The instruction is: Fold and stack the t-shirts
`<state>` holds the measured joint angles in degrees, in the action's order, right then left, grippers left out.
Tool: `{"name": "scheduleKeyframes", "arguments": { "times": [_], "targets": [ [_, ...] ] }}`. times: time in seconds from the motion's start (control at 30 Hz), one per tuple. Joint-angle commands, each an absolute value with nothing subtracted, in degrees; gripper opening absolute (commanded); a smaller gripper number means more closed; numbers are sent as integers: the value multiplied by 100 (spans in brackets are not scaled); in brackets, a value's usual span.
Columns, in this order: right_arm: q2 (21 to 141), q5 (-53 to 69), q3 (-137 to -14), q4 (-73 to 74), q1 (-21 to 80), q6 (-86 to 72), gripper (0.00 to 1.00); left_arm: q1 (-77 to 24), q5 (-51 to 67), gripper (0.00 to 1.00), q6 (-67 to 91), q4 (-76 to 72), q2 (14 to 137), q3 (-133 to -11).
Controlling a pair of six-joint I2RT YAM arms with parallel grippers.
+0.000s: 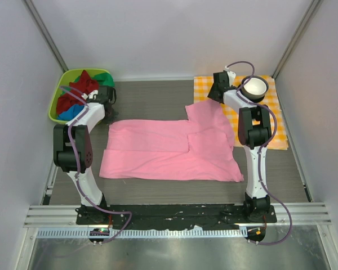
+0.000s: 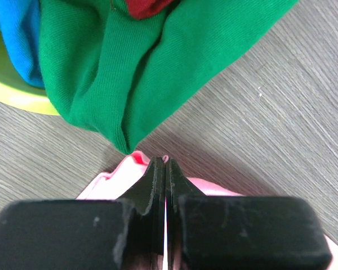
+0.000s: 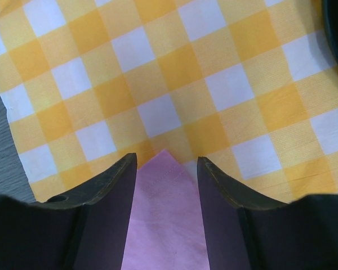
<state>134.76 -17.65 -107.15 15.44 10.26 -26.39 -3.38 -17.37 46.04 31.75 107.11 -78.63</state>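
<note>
A light pink t-shirt [image 1: 169,149] lies partly folded in the middle of the table. My left gripper [image 1: 109,111] is at its far left corner, shut on a pinch of the pink cloth; in the left wrist view a bit of pink pokes out at the closed tips [image 2: 165,162]. My right gripper [image 1: 216,94] is at the shirt's far right corner, open. In the right wrist view [image 3: 167,159] a pink corner [image 3: 163,225] lies between the fingers on the checked cloth. Dark red [image 1: 81,85], green [image 2: 135,67] and blue [image 2: 17,34] shirts are piled in the basket.
A lime-green basket [image 1: 57,95] stands at the far left, just beyond my left gripper. An orange-and-white checked cloth [image 1: 276,121] lies at the far right with a white bowl [image 1: 254,87] on it. White walls close in the table on three sides.
</note>
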Motion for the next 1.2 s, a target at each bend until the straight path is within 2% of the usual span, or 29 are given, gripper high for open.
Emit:
{"name": "scheduleKeyframes", "arguments": {
  "times": [0.0, 0.13, 0.23, 0.37, 0.53, 0.67, 0.93, 1.17],
  "targets": [
    [13570, -1679, -10916, 1468, 1002, -2733, 53, -352, -1802, 0, 4632, 2988, 10503, -7822],
    [13632, -1582, -10969, 1459, 1011, -2760, 52, -352, -1819, 0, 4623, 2979, 10520, -7831],
    [13658, -1521, -11013, 1477, 1011, -2786, 48, -352, -1828, 0, 4614, 2979, 10529, -7831],
    [13650, -1503, -10995, 1503, 1011, -2795, 34, -352, -1828, 0, 4614, 2971, 10547, -7822],
    [13614, -1529, -10969, 1520, 1020, -2786, 23, -352, -1819, 0, 4632, 2962, 10556, -7805],
    [13562, -1617, -10978, 1564, 1020, -2777, 1, -352, -1837, 0, 4614, 2953, 10468, -7778],
    [12825, -1819, -10513, 1433, 1063, -2707, 1, -352, -1802, 0, 4456, 2971, 10125, -7761],
    [11235, -2171, -9292, 1424, 1081, -2628, 1, -352, -1811, 0, 4395, 2997, 9537, -7471]
  ]
}}
